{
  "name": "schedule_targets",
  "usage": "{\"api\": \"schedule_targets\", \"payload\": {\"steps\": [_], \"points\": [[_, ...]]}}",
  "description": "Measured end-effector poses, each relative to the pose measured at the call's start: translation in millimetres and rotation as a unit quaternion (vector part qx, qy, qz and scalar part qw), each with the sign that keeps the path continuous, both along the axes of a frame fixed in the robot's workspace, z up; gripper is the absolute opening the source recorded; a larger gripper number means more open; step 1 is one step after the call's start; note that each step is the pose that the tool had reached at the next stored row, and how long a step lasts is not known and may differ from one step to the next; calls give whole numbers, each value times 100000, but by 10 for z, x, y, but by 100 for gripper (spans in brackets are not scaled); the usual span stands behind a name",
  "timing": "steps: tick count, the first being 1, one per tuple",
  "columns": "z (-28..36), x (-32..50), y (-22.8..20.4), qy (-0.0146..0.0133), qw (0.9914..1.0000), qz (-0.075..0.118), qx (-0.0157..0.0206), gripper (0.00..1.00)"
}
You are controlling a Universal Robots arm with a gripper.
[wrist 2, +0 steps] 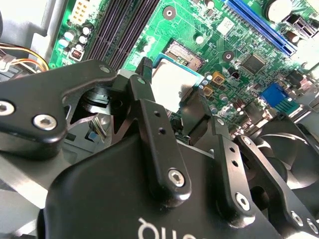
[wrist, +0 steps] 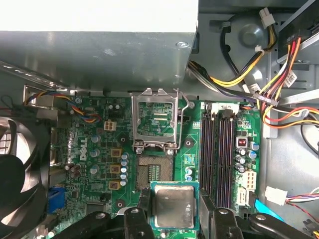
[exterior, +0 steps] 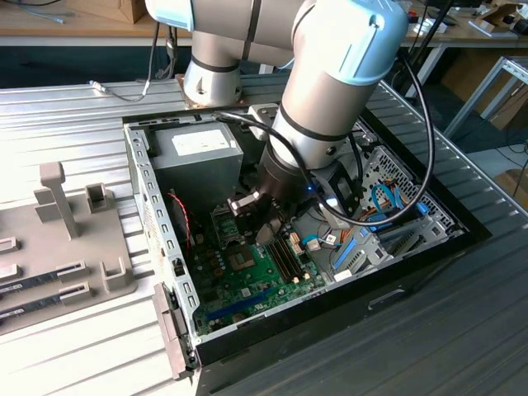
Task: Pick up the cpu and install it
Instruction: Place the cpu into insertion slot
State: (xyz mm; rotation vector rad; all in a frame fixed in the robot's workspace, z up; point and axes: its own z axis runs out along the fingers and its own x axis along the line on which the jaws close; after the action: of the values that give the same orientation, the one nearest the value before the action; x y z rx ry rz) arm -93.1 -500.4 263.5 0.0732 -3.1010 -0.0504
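The gripper (wrist: 174,211) grips the cpu (wrist: 174,205) by two opposite edges, lid facing up and level, so its underside stays untouched. It hangs just short of the open socket (wrist: 155,172), whose frame (wrist: 154,119) stands raised to admit it.

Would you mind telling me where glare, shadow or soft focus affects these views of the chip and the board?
In the first wrist view, the pale power-supply box is overexposed to white along one edge, while the small square silver-lidded cpu is evenly lit. In the second wrist view, the black gripper is close and soft, and the cpu lid glares pale. In the exterior view, the green motherboard lies in the arm's shadow.
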Motion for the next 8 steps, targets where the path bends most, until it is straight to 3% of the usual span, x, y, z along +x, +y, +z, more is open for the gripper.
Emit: {"api": "schedule_targets", "payload": {"steps": [3,8], "points": [[-31,-59,0,1,100000,2,-1,47],[-37,-71,0,0,100000,3,-1,47]]}}
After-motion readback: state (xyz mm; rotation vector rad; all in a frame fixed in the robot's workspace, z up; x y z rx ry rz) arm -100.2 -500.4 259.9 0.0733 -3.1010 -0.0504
